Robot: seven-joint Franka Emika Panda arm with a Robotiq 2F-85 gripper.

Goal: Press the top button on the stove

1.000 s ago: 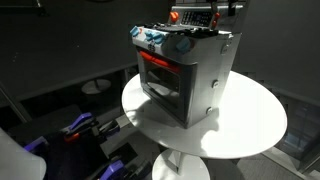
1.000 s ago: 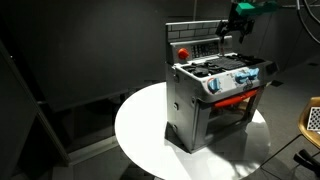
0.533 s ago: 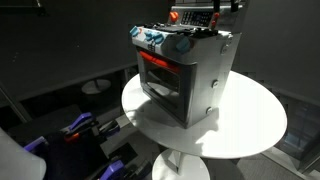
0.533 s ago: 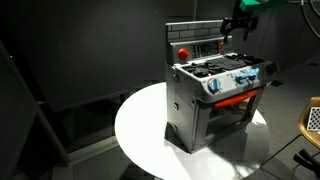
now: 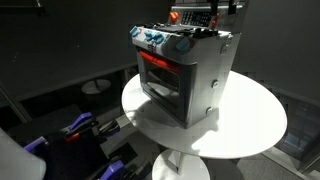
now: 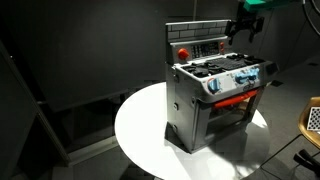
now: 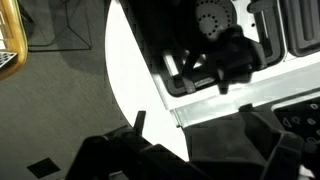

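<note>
Gripper (image 6: pixel 243 28) hangs high at the far right of the scene, dark under a teal arm link, just above the right end of the stove's back panel (image 6: pixel 197 44). Whether it touches the panel cannot be told. Its fingers look spread apart, with nothing held between them; in the dim wrist view two dark finger shapes stand apart along the bottom edge, so this reading is not a sure one.

The stove (image 5: pixel 190 85) stands upright on a round white table (image 5: pixel 255 125), set toward the far side of the top. It is a boxy silver-grey toy oven. Its window (image 5: pixel 158 68) is dark on the front face, with a red handle across above it, and a row of blue knobs (image 5: pixel 152 38) runs along the front edge above it. In an exterior view the same stove (image 6: pixel 190 110) shows its grey side wall, its knobs (image 6: pixel 238 80) and the red handle (image 6: pixel 235 100) below them. A round red button (image 6: pixel 183 52) sits at the left end of the back panel, well apart from the gripper.

From the wrist, the stove's dark cooktop (image 7: pixel 255 45) fills the upper right, with a round burner (image 7: pixel 212 17) near the top edge. The white table (image 7: pixel 130 70) curves away to the left of it. A yellow rim (image 7: pixel 10 45) shows at the far left edge, off the table.

Below the table, blue and purple objects (image 5: pixel 80 125) lie on the dark floor at near left.
</note>
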